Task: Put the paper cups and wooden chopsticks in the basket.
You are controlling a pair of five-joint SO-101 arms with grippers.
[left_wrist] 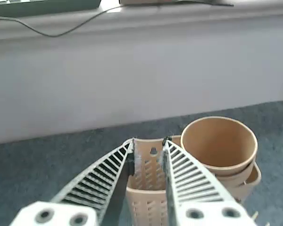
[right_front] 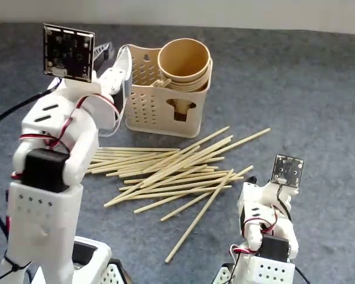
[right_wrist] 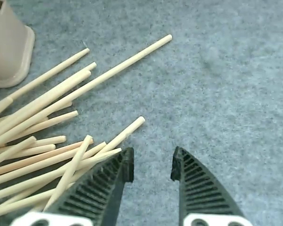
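Stacked brown paper cups (right_front: 184, 61) stand in the right half of the beige perforated basket (right_front: 147, 107). Many wooden chopsticks (right_front: 165, 168) lie scattered on the grey carpet in front of the basket. My left gripper (right_front: 122, 66) sits at the basket's left end. In the left wrist view this gripper (left_wrist: 147, 145) is open, and the basket's back wall (left_wrist: 148, 188) shows between its fingers, with the cups (left_wrist: 219, 143) to the right. My right gripper (right_wrist: 152, 159) is open low over bare carpet, just beside the chopstick ends (right_wrist: 104, 143), with nothing between its fingers.
The right arm (right_front: 266, 219) stands at the front right, close to the longest stray chopstick (right_front: 201, 216). A corner of the basket (right_wrist: 7, 52) shows in the right wrist view. Bare carpet lies to the right of the pile.
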